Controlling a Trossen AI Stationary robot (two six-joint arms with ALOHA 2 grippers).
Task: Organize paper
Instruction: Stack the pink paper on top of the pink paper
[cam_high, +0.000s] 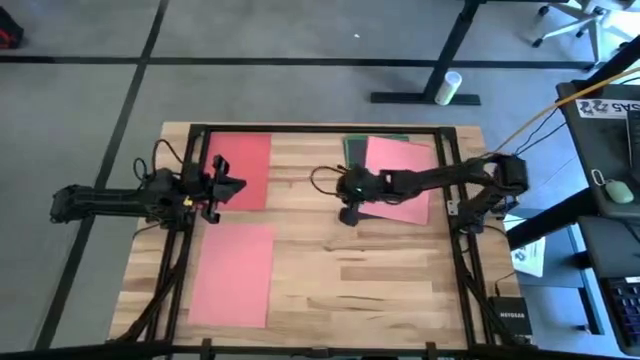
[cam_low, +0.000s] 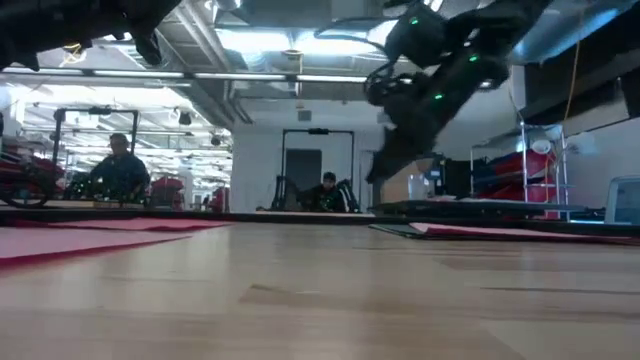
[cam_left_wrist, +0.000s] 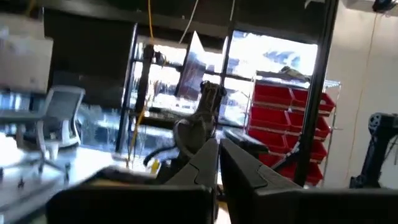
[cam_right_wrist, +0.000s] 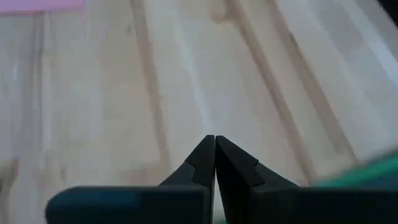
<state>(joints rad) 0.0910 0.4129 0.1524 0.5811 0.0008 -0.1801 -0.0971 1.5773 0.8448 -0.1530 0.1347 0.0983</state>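
A red sheet of paper (cam_high: 243, 170) lies flat at the table's far left, and a pink sheet (cam_high: 234, 272) lies flat at the near left. At the far right a pink-red sheet (cam_high: 398, 178) rests on a green sheet (cam_high: 352, 147) and a dark one, whose edges show beneath it. My left gripper (cam_high: 230, 187) hovers shut over the red sheet's near part, pointing level toward the right (cam_left_wrist: 217, 155). My right gripper (cam_high: 349, 214) is shut and hangs above bare wood just off the stack's near left corner (cam_right_wrist: 214, 152), clear of the table (cam_low: 376, 172).
A black frame (cam_high: 320, 129) runs around the table's edges. Bare wood (cam_high: 360, 280) fills the middle and near right. A desk with a mouse and papers (cam_high: 610, 185) stands past the right edge. People sit in the room behind (cam_low: 118, 165).
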